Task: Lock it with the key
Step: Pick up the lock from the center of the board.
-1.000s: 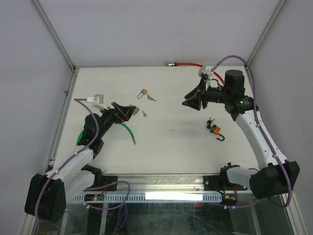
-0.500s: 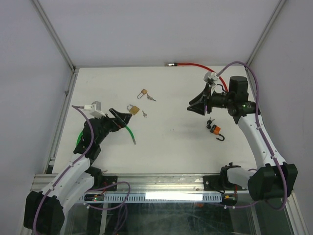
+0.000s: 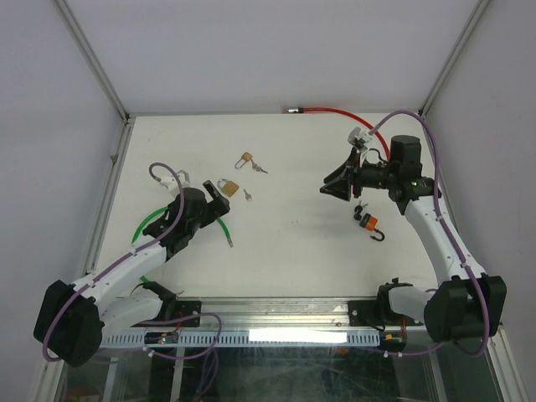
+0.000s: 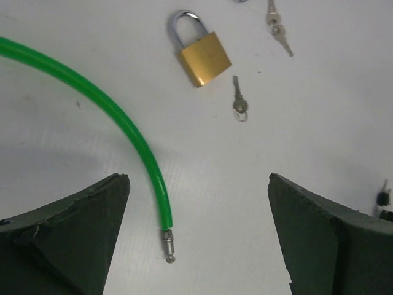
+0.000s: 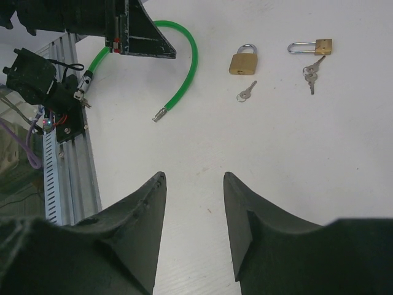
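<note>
A brass padlock [image 4: 204, 58] with its shackle shut lies on the white table, and a single small key [image 4: 239, 101] lies just to its right. The top view shows the same padlock [image 3: 227, 186] and key [image 3: 248, 195] at centre left. My left gripper [image 4: 198, 184] stands wide open just short of the padlock, with only bare table and the metal tip of a green cable [image 4: 167, 246] between its fingers. My right gripper [image 5: 194, 177] hovers at the right [image 3: 328, 186], partly open and holding nothing. It faces the padlock [image 5: 243, 62] and key [image 5: 245, 93] from a distance.
A second small brass padlock [image 3: 244, 158] with a bunch of keys [image 3: 261, 168] lies farther back. The green cable [image 3: 222, 222] curves under my left arm. An orange lock with a black hook [image 3: 368, 223] sits below my right gripper. A red cable [image 3: 327, 110] runs along the back edge.
My left arm has folded down and swung its wrist round while its gripper stayed open near the brass padlock. The right gripper shifted slightly to the right.
</note>
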Available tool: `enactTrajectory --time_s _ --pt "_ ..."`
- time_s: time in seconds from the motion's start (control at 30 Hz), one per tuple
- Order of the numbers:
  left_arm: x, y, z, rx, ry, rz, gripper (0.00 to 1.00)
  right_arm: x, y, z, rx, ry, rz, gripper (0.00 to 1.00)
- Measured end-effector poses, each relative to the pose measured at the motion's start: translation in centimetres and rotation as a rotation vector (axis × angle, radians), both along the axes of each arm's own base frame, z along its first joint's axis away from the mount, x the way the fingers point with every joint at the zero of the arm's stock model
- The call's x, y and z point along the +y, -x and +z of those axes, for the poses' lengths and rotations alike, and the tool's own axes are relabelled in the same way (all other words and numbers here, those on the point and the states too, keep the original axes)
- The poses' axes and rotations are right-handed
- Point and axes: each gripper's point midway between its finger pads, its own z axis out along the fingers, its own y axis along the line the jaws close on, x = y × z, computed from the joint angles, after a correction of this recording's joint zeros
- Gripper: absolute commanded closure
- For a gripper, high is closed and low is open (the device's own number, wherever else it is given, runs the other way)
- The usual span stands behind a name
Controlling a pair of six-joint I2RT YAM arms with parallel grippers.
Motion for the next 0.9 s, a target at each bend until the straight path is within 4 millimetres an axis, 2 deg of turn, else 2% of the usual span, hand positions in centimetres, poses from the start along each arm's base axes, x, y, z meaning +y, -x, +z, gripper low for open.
enactTrajectory --time_s 0.13,0.27,0.43,0.53,0.67,0.8,0.9 --pt "1.1 0.0 -2.1 0.081 -0.084 0.046 0.01 0.0 0.0 -0.1 0.005 0.0 0.0 0.55" --pt "1.6 0.3 -2.7 0.1 -0.115 0.056 0.01 0.0 0.0 -0.2 0.006 0.002 0.001 0.55" --pt "2.4 0.2 -3.4 0.113 -0.152 0.092 0.1 -0.1 0.1 -0.4 0.013 0.009 -0.003 0.55" --pt "3.1 0.6 -5.3 0.178 -0.209 0.128 0.14 -0.1 0.0 -0.5 0.015 0.014 -0.007 0.55" --pt "3.9 1.2 -7.5 0.272 -0.295 0.162 0.29 0.1 0.1 -0.7 0.019 0.019 -0.005 0.55" --pt "4.3 1.0 -8.9 0.343 -0.357 0.188 0.33 0.1 0.1 -0.8 0.02 0.024 -0.008 0.55" --pt "4.0 0.3 -9.1 0.371 -0.384 0.192 0.32 0.0 0.1 -0.8 0.018 0.026 -0.008 0.55"
